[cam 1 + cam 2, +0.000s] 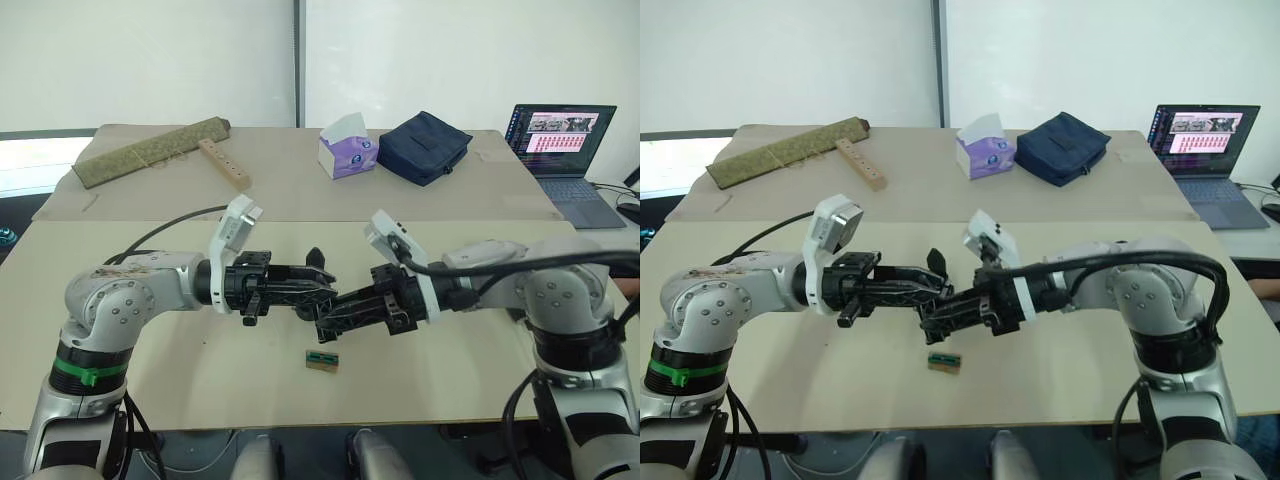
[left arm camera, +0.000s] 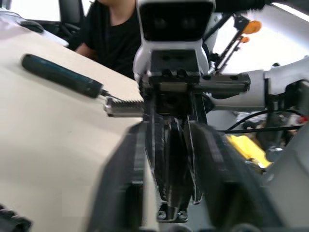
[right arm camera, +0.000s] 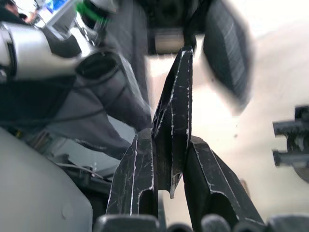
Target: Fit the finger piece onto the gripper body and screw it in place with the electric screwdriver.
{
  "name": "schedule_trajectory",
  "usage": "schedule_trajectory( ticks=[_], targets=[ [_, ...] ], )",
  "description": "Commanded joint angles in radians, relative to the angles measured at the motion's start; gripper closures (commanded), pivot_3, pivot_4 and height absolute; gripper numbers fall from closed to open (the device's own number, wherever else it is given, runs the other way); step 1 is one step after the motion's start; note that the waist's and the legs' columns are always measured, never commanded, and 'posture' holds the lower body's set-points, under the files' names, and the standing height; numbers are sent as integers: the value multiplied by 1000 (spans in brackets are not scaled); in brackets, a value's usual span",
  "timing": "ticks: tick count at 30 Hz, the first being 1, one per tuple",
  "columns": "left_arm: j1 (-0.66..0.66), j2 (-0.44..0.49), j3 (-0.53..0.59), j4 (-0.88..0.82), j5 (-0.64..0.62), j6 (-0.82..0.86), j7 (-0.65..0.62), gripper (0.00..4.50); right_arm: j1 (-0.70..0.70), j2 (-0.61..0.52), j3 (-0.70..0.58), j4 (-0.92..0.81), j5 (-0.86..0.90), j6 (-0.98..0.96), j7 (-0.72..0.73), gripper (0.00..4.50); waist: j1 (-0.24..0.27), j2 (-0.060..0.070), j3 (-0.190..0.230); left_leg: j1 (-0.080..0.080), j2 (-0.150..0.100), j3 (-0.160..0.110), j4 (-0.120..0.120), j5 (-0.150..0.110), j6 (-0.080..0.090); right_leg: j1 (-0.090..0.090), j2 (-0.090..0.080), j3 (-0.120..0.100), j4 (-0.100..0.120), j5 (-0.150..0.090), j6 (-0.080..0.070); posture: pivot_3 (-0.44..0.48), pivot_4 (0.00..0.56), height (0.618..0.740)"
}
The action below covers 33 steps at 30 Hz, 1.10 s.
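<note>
Above the middle of the table my two grippers meet tip to tip. My right gripper (image 3: 169,145) is shut on the finger piece (image 3: 174,106), a black pointed wedge standing up between its fingers. My left gripper (image 1: 318,285) is open, with its fingers spread on either side of the right gripper's tips and the wedge. I cannot tell whether it touches them. The electric screwdriver (image 2: 63,77), a dark cylinder with a thin metal bit, lies on the table to the left of the right gripper in the left wrist view. The gripper body is partly in view.
A small green-and-tan block (image 1: 321,359) lies on the table under the grippers. At the back are a rolled green mat (image 1: 150,150), a wooden strip with holes (image 1: 224,162), a tissue box (image 1: 347,147), a navy bag (image 1: 425,146) and a laptop (image 1: 562,145). A person in black (image 2: 111,34) sits beyond the table.
</note>
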Motion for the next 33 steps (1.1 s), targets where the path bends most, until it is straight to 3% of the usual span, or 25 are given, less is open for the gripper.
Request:
schedule_trajectory(
  ticks=[1,2,3,7,10,13,17,23,33],
  targets=[
    [67,67,65,-19,176,-207,-54,593,64,-53,-27,-56,-72,-180,126,4114,-2,0,0,0,0,0,0,0,0,0,0,0,0,0,0,0,150,740],
    [107,114,72,-5,223,-256,-107,76,95,-70,-24,-56,-107,-230,153,4114,-5,0,0,1,0,0,0,0,0,0,0,0,0,0,0,0,150,740],
    [142,145,79,7,266,-307,-145,0,123,-81,-21,-48,-141,-269,161,4114,-8,0,0,1,0,1,0,0,0,0,1,0,0,0,0,0,150,740],
    [286,189,97,118,439,-598,-282,0,234,-45,-49,22,-260,-504,213,4114,-2,0,0,1,1,2,0,0,0,-1,1,0,1,-1,-1,0,150,740],
    [332,174,107,218,508,-712,-303,0,281,-43,-37,52,-335,-624,265,4114,3,0,0,1,1,4,0,0,0,-1,0,0,1,-1,-1,0,150,740],
    [366,159,37,354,659,-925,-344,0,325,-17,-27,91,-396,-737,291,4114,15,0,0,1,1,4,0,0,0,-1,0,0,0,0,-1,0,150,740],
    [301,56,-8,457,692,-940,-293,0,350,27,-21,130,-434,-836,325,4115,30,0,0,0,1,5,0,0,0,-2,0,0,1,0,-1,0,150,740],
    [134,-105,-129,723,790,-1039,-326,0,342,48,10,152,-486,-893,363,4115,38,0,0,-1,1,5,4,0,0,-1,0,0,2,1,0,0,150,740],
    [-93,-280,-196,1062,886,-1203,-366,0,360,52,6,101,-504,-889,332,4118,34,0,0,-1,1,4,5,0,0,0,1,0,3,1,0,0,150,740]
  ],
)
